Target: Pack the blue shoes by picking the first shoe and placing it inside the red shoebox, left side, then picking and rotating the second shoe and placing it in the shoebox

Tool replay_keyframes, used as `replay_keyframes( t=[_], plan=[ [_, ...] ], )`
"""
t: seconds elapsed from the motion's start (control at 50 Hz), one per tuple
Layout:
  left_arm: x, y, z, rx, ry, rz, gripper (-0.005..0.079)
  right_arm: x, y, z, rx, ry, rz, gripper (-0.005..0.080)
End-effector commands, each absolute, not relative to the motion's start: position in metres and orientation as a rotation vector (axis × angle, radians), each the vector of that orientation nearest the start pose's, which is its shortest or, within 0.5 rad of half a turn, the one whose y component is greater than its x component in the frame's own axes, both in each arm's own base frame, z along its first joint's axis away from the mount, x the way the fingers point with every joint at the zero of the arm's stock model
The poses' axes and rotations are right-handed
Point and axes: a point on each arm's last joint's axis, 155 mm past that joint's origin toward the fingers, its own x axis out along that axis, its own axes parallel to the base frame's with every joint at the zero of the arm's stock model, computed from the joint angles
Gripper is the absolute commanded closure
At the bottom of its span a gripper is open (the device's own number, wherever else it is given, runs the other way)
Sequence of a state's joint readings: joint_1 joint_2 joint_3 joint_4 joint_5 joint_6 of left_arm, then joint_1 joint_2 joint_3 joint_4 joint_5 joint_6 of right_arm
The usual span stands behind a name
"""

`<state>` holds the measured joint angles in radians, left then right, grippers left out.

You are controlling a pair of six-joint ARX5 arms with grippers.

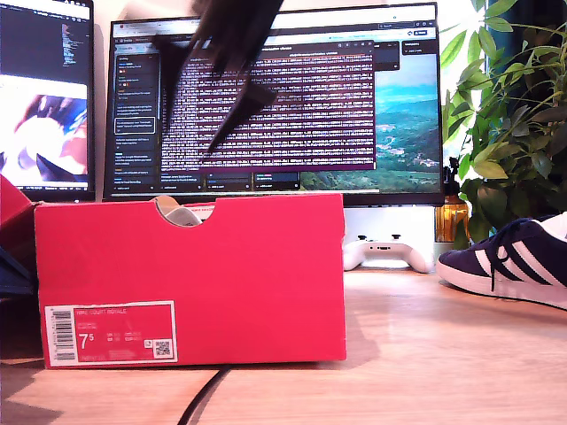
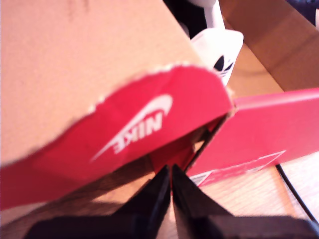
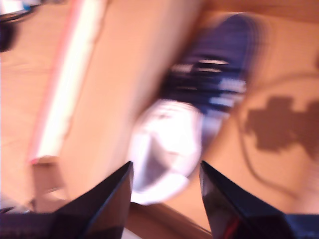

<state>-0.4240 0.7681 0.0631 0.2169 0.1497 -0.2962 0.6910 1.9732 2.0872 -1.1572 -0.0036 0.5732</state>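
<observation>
The red shoebox (image 1: 190, 279) stands on the wooden table at the exterior view's left, its barcode label facing the camera. One blue shoe (image 3: 209, 94) lies inside it, and its pale heel shows in the notch (image 1: 177, 212). My second gripper (image 3: 164, 174) hangs open above that shoe with nothing between its fingers; it is the blurred dark arm (image 1: 221, 62) over the box. The other blue shoe (image 1: 509, 261) rests on the table at the exterior view's right. My first gripper (image 2: 171, 174) is shut on nothing, close to the box's corner and its red Nike lid flap (image 2: 149, 129).
Two monitors stand behind the box. A white game controller (image 1: 385, 252) lies under the larger one, with an amber bottle (image 1: 452, 220) and a leafy plant (image 1: 514, 115) at the exterior view's right. A black cable (image 1: 204, 398) runs along the table in front of the box.
</observation>
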Motion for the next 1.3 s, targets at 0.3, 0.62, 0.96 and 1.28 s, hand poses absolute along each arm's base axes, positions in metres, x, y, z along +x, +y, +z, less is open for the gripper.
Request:
replay_keyframes(
  t=[0.3,0.62,0.96,1.28],
  plan=[
    [0.235,-0.137,0.046,-0.203,0.588,-0.485,0.0762,0.406,0.17,0.197,0.33,1.06,-0.42,0.0366],
    [0.235,-0.137,0.046,-0.203,0.588,-0.485,0.0762,0.421,0.115,0.192,0.39,1.06,-0.541,0.0201],
    [0.235,-0.137,0.046,-0.203,0.588,-0.485,0.0762,0.41,0.075,0.164,0.457,1.12,-0.685,0.0175],
    [0.235,-0.137,0.046,-0.203,0.588,-0.485,0.0762,0.392,0.043,0.145,0.464,1.163,-0.785,0.0175]
  ],
)
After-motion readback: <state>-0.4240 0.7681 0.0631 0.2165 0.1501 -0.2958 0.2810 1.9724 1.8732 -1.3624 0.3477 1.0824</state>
